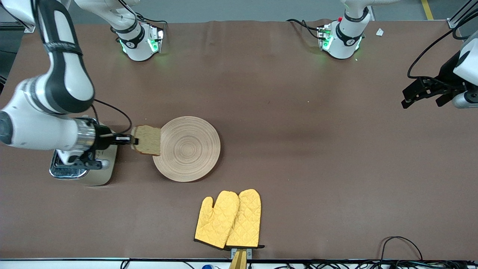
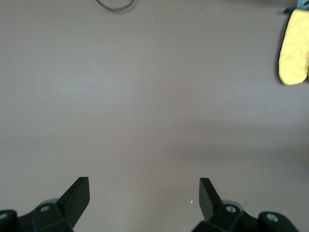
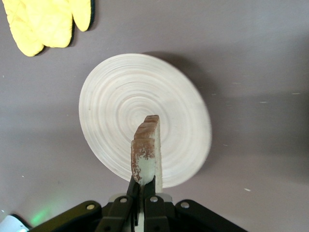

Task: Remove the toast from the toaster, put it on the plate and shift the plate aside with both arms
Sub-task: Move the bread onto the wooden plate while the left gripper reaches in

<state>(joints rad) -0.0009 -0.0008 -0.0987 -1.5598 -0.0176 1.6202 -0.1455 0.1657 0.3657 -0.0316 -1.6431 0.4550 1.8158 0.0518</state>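
My right gripper is shut on one edge of the toast, a speckled brown slice with a darker crust. The slice hangs in the air over the rim of the plate at the right arm's end. The plate is round, light beige with ring grooves, and lies flat on the brown table with nothing on it. My left gripper waits open above the table at the left arm's end, with only bare tabletop between its fingers.
A silver toaster stands under my right wrist, at the right arm's end of the table. A pair of yellow oven mitts lies nearer the front camera than the plate, by the table edge.
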